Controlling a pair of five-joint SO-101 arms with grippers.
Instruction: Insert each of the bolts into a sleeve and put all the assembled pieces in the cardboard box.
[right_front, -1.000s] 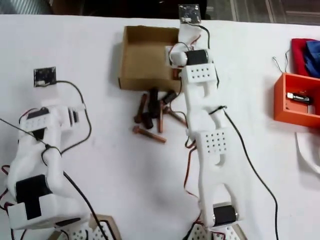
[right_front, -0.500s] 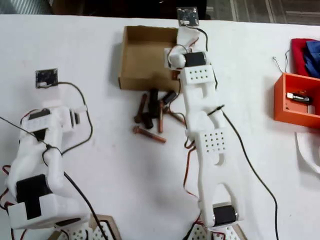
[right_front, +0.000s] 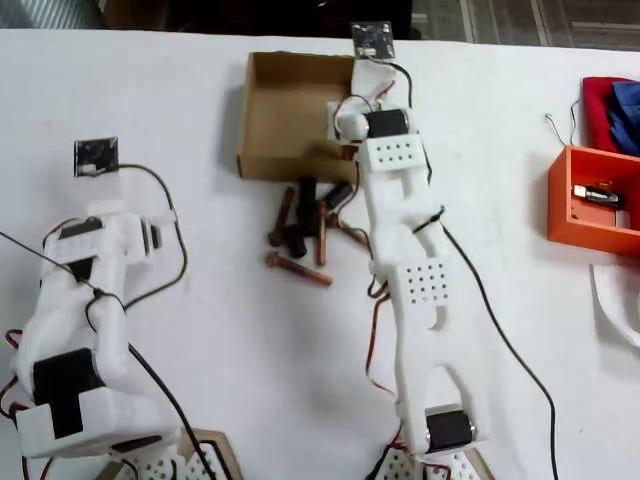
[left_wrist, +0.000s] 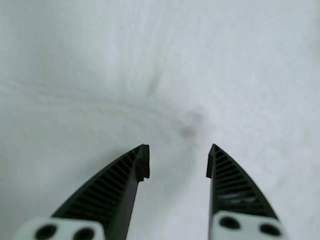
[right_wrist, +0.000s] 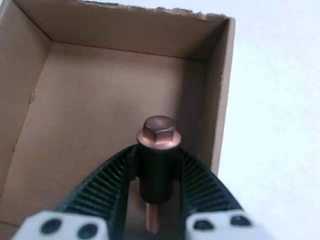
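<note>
The right wrist view shows the right pincer (right_wrist: 158, 150) pinching a sleeved bolt (right_wrist: 159, 132) over the cardboard box (right_wrist: 125, 25), close to one wall. The high view shows loose pieces (right_front: 305, 225) just outside the box, apparently unassembled. The left pincer (left_wrist: 177, 160) stands spread above the tabletop (left_wrist: 150, 60).

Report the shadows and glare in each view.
High view: even light, the cardboard box shaded along its inner walls. Left wrist view: a faint shadowy patch on the table ahead of the open left tool. Right wrist view: a dull highlight on the head of the sleeved bolt held by the right tool; the box wall beside it is dark.
</note>
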